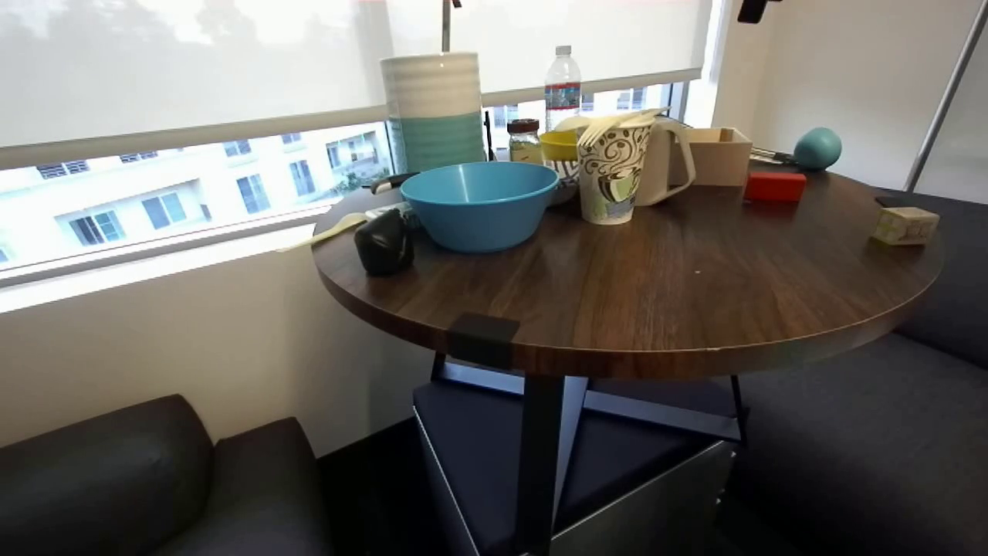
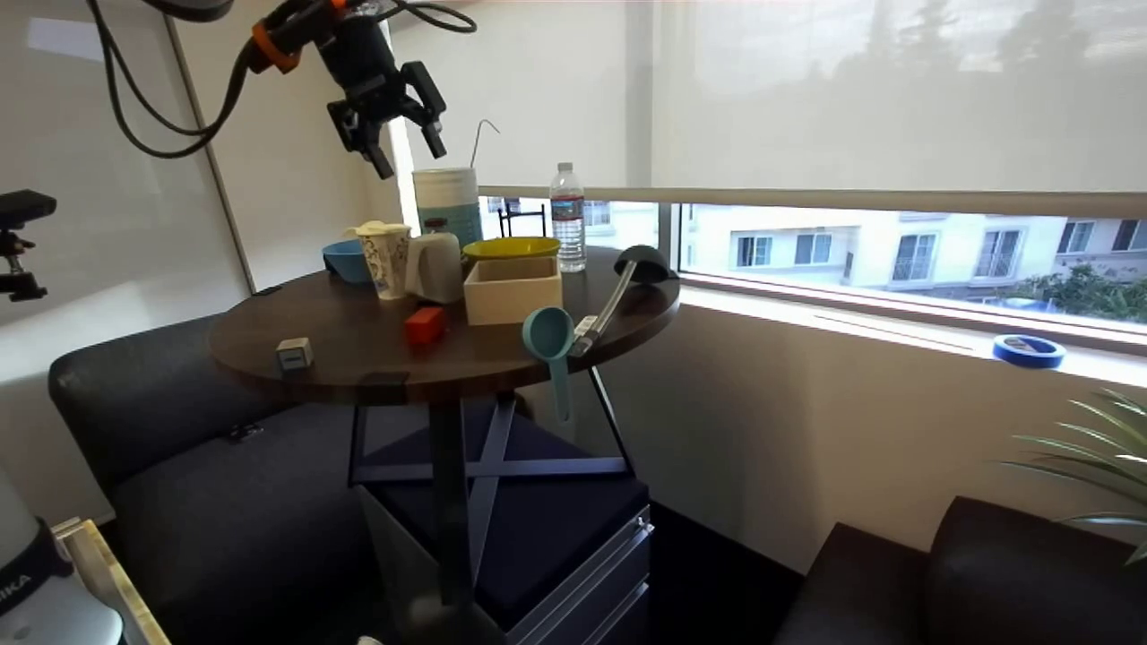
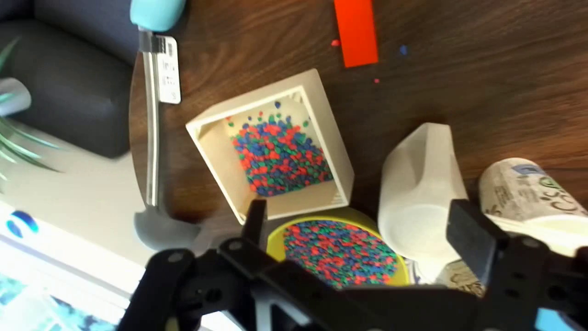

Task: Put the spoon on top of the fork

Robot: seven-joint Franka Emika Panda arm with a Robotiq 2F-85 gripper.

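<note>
In an exterior view, upper centre of the frame, a bowl (image 1: 480, 205) stands on the counter (image 1: 656, 293) — just right, a cup (image 1: 612, 179), a fork (image 1: 600, 128) over its rim; a bottle (image 1: 563, 89) behind

On the round wooden desk (image 1: 695, 293), a white fork (image 1: 600, 130) is lying across a patterned paper cup (image 1: 611, 181); 1 blue bowl (image 1: 478, 212) is sitting near the cup.

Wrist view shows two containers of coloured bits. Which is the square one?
The cream box: its straight walls meet at corners, whereas the yellow bowl has a curved rim.
</note>
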